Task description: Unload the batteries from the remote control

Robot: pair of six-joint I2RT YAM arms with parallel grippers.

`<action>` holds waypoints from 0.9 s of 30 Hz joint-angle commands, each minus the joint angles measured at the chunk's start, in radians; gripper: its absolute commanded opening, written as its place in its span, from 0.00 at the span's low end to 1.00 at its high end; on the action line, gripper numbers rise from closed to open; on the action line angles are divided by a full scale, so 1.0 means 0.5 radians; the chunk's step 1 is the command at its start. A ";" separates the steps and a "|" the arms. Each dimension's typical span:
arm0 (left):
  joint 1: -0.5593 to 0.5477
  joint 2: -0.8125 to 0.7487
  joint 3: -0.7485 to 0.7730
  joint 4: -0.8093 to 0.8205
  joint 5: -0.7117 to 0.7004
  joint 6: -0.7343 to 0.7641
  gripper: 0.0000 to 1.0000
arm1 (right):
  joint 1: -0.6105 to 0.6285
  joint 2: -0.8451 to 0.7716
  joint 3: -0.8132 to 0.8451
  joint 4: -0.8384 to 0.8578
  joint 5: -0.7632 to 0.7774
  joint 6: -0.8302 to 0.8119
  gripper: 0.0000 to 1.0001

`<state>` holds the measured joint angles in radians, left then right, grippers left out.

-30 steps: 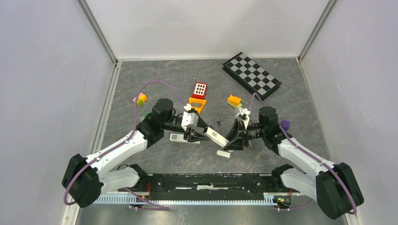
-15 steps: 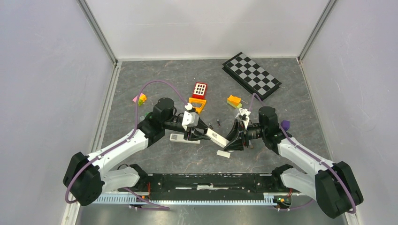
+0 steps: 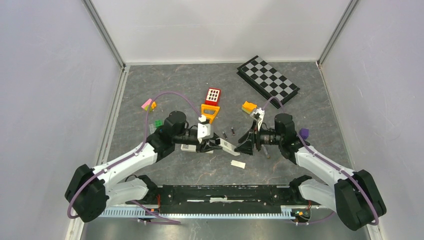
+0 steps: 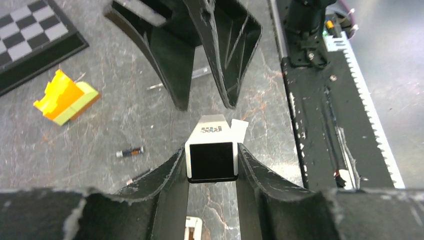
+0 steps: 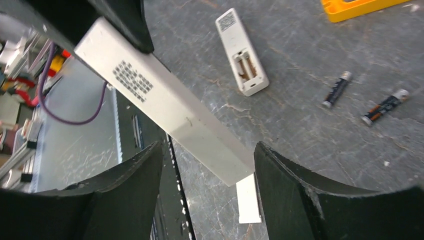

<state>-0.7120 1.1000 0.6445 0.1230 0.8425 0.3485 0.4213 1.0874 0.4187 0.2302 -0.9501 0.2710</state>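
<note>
The left arm reaches from the lower left of the top view to the middle of the table. There the left gripper (image 3: 214, 144) is clamped on a white remote (image 3: 228, 146), holding it tilted above the table with its free end pointing at the right arm. The right arm stretches in from the lower right, with the right gripper (image 3: 246, 143) facing that free end. Its jaws are spread wide and its fingertips sit just beside the remote's tip. The held remote shows a printed label and a dark end window, and its battery bay is out of sight. A second remote (image 5: 242, 51) lies flat in the upper middle of the right wrist view, its bay uncovered and showing coppery contacts. Two batteries (image 5: 337, 89) lie loose on the table at the right of that view, near each other and apart from both remotes. A small white cover (image 5: 249, 199) lies on the table under the held remote's tip.
</note>
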 commanded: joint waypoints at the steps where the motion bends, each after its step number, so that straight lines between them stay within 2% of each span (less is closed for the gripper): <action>1: -0.056 -0.084 -0.088 0.153 -0.248 0.109 0.02 | -0.002 -0.109 0.052 0.080 0.291 0.235 0.74; 5: -0.113 -0.076 -0.129 0.241 -0.348 0.113 0.02 | -0.001 -0.178 0.082 0.093 0.440 0.452 0.74; 11: -0.202 -0.028 -0.215 0.558 -0.452 -0.028 0.02 | 0.062 -0.239 0.123 0.127 0.671 0.734 0.73; 18: -0.248 0.051 -0.302 0.788 -0.489 -0.139 0.02 | 0.290 -0.197 0.215 0.141 0.824 0.771 0.73; 27: -0.269 0.051 -0.338 0.833 -0.545 -0.138 0.02 | 0.463 -0.089 0.237 0.128 0.972 0.747 0.73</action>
<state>-0.8402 1.1362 0.4789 0.4450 0.5972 0.2993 0.6380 1.0275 0.5045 0.2733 -0.5117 0.6426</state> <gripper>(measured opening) 0.425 0.731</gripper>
